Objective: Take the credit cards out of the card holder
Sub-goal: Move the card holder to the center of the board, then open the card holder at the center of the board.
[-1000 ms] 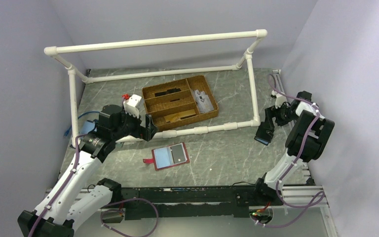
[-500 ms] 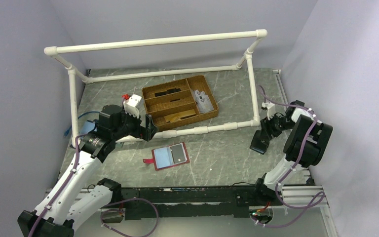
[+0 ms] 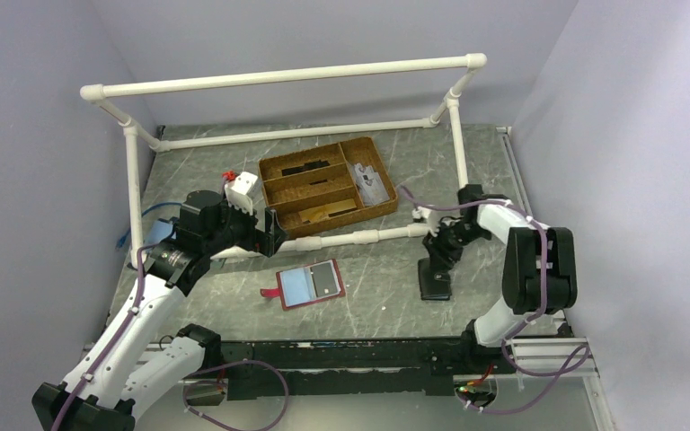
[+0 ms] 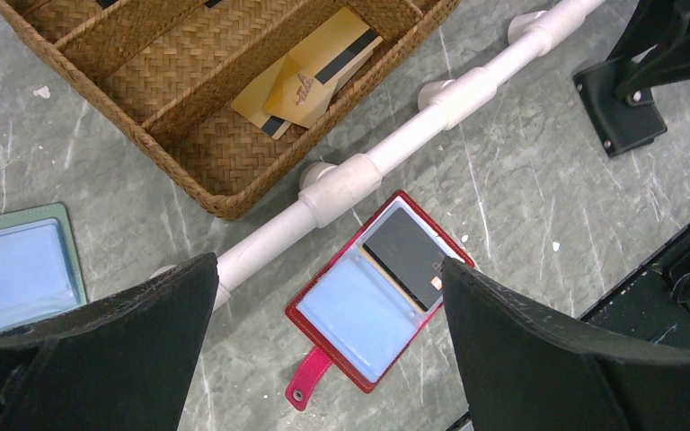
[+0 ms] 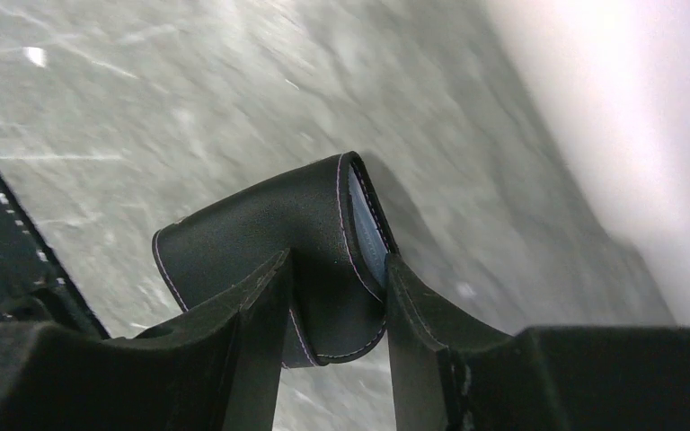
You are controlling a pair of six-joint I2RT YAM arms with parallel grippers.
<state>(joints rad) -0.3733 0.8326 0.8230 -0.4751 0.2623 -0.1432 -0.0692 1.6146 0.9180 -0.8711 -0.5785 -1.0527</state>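
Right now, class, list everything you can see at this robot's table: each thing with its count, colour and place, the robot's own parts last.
black card holder: one, black, folded, between the right gripper's fingers.
red card holder: one, red-edged, open flat, front centre.
dark card: one, black, in the red holder.
green-edged holder: one, pale blue inside, under the left arm.
wicker tray: one, brown, back centre.
yellow cards: two, in the tray.
pipe frame: one, white, around the tray.
table: one, grey marbled.
left gripper: open, above the front pipe.
right gripper: clamping the black holder.
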